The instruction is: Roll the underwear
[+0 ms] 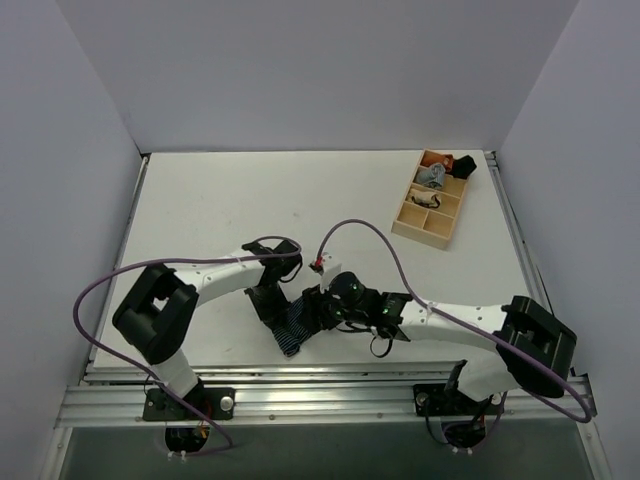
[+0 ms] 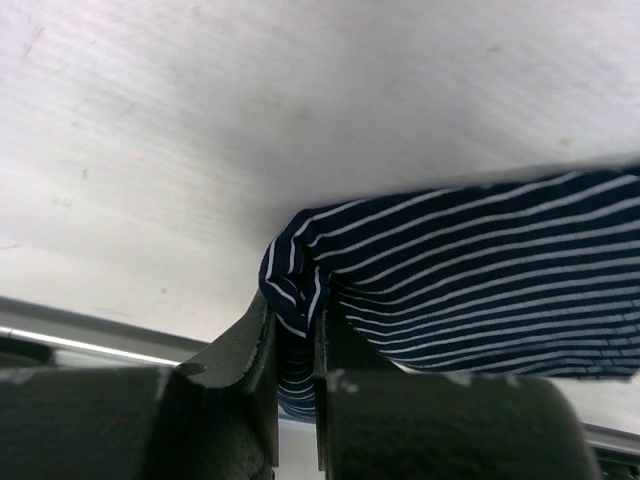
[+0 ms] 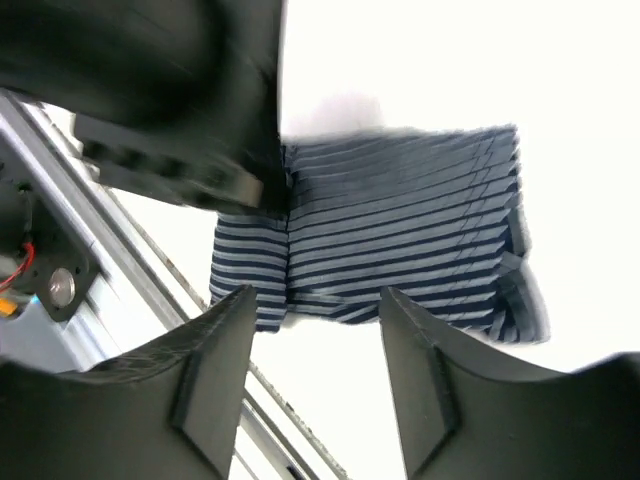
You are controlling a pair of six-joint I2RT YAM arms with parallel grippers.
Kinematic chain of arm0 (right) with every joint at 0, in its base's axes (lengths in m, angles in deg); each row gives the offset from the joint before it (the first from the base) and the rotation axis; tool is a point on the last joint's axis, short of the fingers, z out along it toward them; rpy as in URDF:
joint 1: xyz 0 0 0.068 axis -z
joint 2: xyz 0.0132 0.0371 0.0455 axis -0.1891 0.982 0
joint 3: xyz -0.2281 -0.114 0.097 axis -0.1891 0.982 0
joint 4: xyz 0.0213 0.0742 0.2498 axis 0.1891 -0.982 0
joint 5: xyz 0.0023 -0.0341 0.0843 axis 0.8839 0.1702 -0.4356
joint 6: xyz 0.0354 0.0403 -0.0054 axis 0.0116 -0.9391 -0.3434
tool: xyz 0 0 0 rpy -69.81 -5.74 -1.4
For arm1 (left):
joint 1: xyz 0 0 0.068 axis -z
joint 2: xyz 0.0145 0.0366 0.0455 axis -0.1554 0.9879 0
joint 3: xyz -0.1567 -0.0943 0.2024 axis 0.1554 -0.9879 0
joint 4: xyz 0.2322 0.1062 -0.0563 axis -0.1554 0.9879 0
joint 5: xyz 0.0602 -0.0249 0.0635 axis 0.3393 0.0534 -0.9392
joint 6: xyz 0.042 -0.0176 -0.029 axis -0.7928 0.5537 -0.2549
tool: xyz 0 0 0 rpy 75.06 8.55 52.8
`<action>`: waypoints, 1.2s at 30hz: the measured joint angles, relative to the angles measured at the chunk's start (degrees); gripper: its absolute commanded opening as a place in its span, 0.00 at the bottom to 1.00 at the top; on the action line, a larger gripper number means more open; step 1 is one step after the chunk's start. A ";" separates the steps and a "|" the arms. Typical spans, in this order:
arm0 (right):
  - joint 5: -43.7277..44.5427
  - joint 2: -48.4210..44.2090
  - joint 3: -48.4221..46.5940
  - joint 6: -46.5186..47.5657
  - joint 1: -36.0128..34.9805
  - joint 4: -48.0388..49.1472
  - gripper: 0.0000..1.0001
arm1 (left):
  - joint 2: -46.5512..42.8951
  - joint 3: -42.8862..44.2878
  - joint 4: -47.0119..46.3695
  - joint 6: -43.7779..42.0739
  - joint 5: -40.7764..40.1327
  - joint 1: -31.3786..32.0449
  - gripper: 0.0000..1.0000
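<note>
Pinning a corner of the underwear in clamped left jaws, poising parted right jaws alongside, seemingly to begin rolling.

underwear: near table edge, between left arm and right arm | tray: far right

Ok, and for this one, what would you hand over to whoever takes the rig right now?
Left gripper: shut on a corner of the underwear.
Right gripper: open, close to the cloth, holding nothing.
Underwear: mostly flat on the table, near its front edge between the arms.
Done: looks folded, no roll visible.
Left: the rolling itself.
</note>
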 measured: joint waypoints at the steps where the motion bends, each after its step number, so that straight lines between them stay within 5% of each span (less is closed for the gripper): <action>1: 2.05 -0.85 -1.44 1.16 -1.18 -2.03 0.51 | 0.63 0.15 0.98 -0.07 0.07 0.00 0.02; 13: 21.59 2.54 -8.48 7.91 -19.82 -10.43 0.59 | 8.15 6.86 8.68 -2.56 1.55 -0.02 0.02; 24: 24.74 13.62 -12.90 8.63 -21.22 -10.14 0.58 | 9.20 7.08 10.05 -2.54 2.86 0.07 0.02; 36: 24.81 14.88 -13.33 8.46 -22.75 -8.85 0.59 | 10.05 7.43 11.43 -2.32 3.19 0.72 0.02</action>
